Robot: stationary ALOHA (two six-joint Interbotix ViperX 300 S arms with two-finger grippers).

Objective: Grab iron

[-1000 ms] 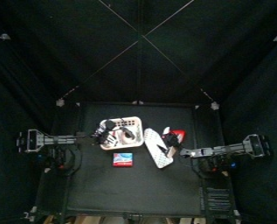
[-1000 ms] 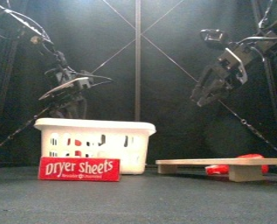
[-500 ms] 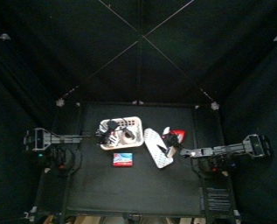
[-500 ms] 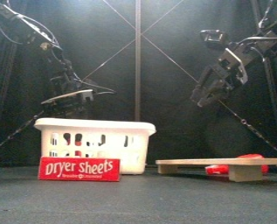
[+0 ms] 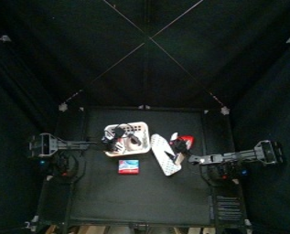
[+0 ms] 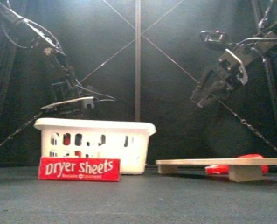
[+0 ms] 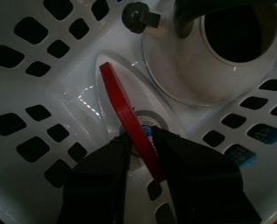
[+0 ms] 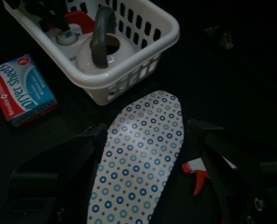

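A kettle [image 7: 204, 52] lies inside the white basket [image 6: 95, 143], its grey handle [image 8: 100, 45] arching above the rim in the right wrist view (its pale body fills much of the left wrist view, with a red strip [image 7: 123, 109] running just beside it on the basket floor). The left gripper [image 7: 150, 149] hangs over the basket, jaws pinching the lower end of that red strip, the iron's handle. Just in front of the basket is a red box of dryer sheets [image 6: 79, 169]. Beside the basket a small ironing board [image 8: 138, 153] with a dotted cover lies flat on the black table [image 6: 138, 197], and a red spray bottle [image 8: 199, 173] rests at its edge. The right gripper [image 8: 147, 166] hovers high above the board, jaws spread apart.
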